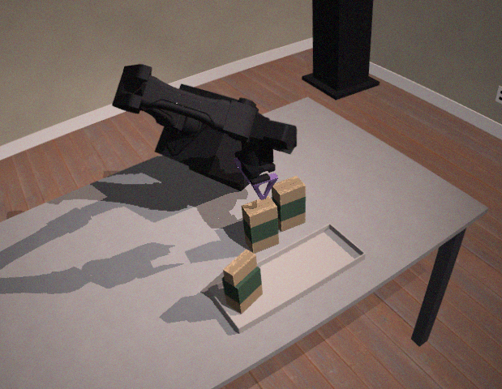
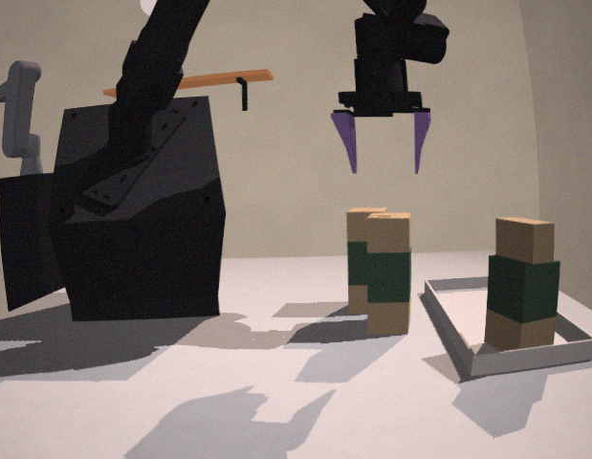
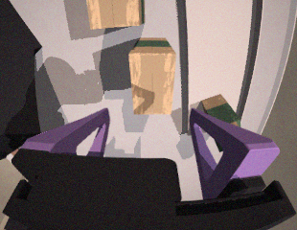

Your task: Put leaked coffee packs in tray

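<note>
Gripper (image 1: pixel 264 185) (image 2: pixel 385 172) (image 3: pixel 149 113): wide open, holding nothing. Squeeze pack below fingertips (image 1: pixel 260 224) (image 2: pixel 388 276) gently across flat sides; may yield if leaked.

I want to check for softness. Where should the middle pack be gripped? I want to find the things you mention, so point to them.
Probably best from straight above, pinching the middle pack (image 1: pixel 261 230) (image 2: pixel 388 276) (image 3: pixel 153 81) by its two big flat sides around the green band: it stands upright, its narrow top lined up between the open jaws.

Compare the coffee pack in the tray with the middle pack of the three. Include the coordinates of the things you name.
The tray pack (image 1: pixel 242 282) (image 2: pixel 522 289) (image 3: pixel 220 112) stands inside the tray (image 1: pixel 301 288) (image 2: pixel 498 366) (image 3: pixel 216 48); the middle pack (image 1: pixel 261 228) (image 2: pixel 388 276) (image 3: pixel 152 83) stands outside it. The tray pack is turned at an angle to the tray's sides, the middle pack roughly square to them. Both are upright, tan with green bands.
</note>
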